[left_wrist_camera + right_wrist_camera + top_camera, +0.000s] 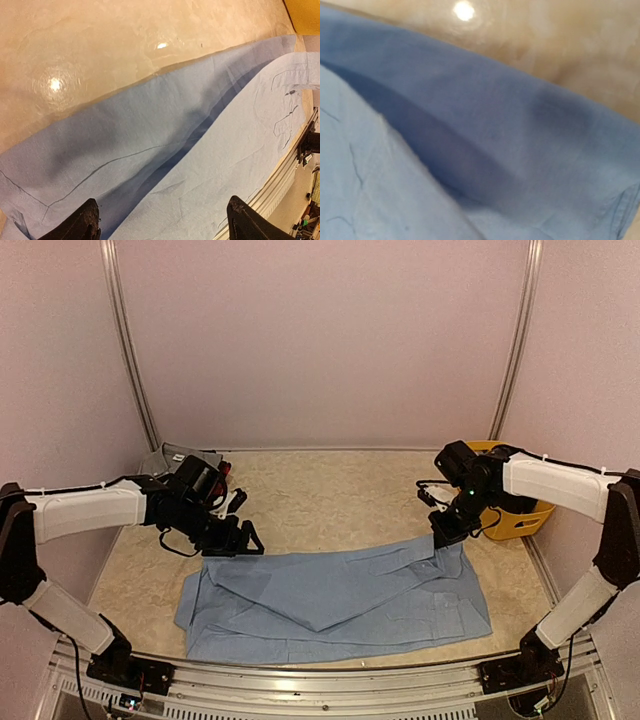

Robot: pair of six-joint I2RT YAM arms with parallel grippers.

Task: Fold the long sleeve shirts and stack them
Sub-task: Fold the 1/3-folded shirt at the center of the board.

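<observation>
The light blue shirt [340, 605] lies flat along the table's [320, 495] near edge. The left gripper [238, 537] hovers over its far-left corner, its 2 fingers wide apart and empty. The right gripper [445, 532] meets the far-right corner with fingers together; whether they pinch cloth is unclear.

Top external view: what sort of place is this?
Probably a robot test cell, not a home: bare pale wall panels with metal rails, left arm and right arm bolted to an aluminium frame, and a light blue shirt on a stone-patterned table.
</observation>
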